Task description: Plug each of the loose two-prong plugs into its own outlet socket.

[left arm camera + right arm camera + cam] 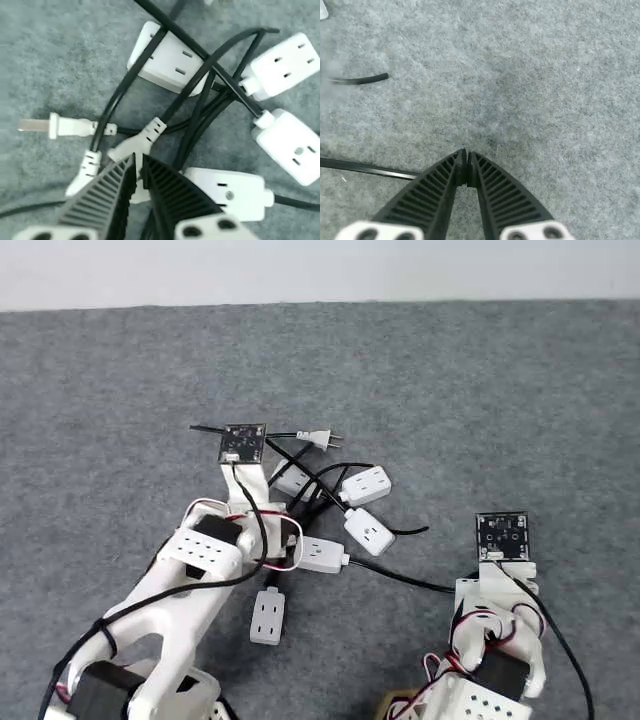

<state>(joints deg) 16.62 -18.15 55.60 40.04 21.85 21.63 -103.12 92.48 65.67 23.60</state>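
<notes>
Grey matting covers the counter (545, 75). Nearest, the right tool (466, 169) is pressed together over a bare patch, with a black cord (365, 167) running beside it. The left tool (139, 164) is pressed together right over a white plug (142, 140); its fingers are not pinching the plug. Farther off, a second plug (65, 127) lies loose with its prongs bare. Around it are tangled cables (200, 100) and white socket blocks (172, 60), one of them cut off at the edge.
</notes>
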